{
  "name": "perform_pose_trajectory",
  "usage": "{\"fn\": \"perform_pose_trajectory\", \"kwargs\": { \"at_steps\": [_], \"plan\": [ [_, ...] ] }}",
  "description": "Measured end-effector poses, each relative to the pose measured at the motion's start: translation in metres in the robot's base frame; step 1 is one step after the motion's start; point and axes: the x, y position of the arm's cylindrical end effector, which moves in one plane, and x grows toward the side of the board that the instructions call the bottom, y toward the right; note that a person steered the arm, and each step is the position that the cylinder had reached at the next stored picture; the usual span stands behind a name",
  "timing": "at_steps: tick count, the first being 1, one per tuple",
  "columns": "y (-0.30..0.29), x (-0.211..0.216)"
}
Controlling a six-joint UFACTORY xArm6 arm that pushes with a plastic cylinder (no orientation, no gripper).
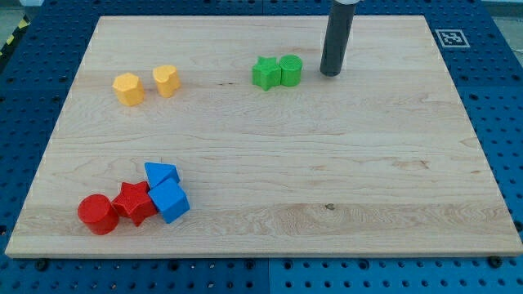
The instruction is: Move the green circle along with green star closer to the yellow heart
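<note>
Our rod stands near the table's (392,188) top edge, and my tip (330,73) rests on the wood just to the 3 o'clock side of the green pair. We carry no pincer at all, only this straight dark rod, so there is nothing spread or pressed together to report.

The green circle (291,70) lies at 9 o'clock from my tip, near but apart from it by a small gap. The green star (265,73) touches the circle on its far side, again at 9 o'clock. So the pair's long axis runs along the 3-to-9 line, and my tip sits almost on that line's extension.

The yellow heart (166,80) lies farther on at 9 o'clock from the star, well apart and very slightly toward 6, with a yellow hexagon-like block (128,89) just beyond it.

We judge that tip, circle, star and heart are nearly in one row, so a push toward 9 o'clock should drive both greens together. The risk, as we see it, is the star slipping sideways off the circle.

The rod looks upright, leaning little.
</note>
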Motion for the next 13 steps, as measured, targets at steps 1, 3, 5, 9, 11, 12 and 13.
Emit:
{"fn": "perform_pose_trajectory", "kwargs": {
  "at_steps": [1,3,5,9,11,12,13],
  "plan": [
    [-0.001,0.000],
    [-0.015,0.000],
    [-0.039,0.000],
    [-0.080,0.000],
    [-0.104,0.011],
    [-0.115,0.017],
    [-0.135,0.019]
  ]
}}
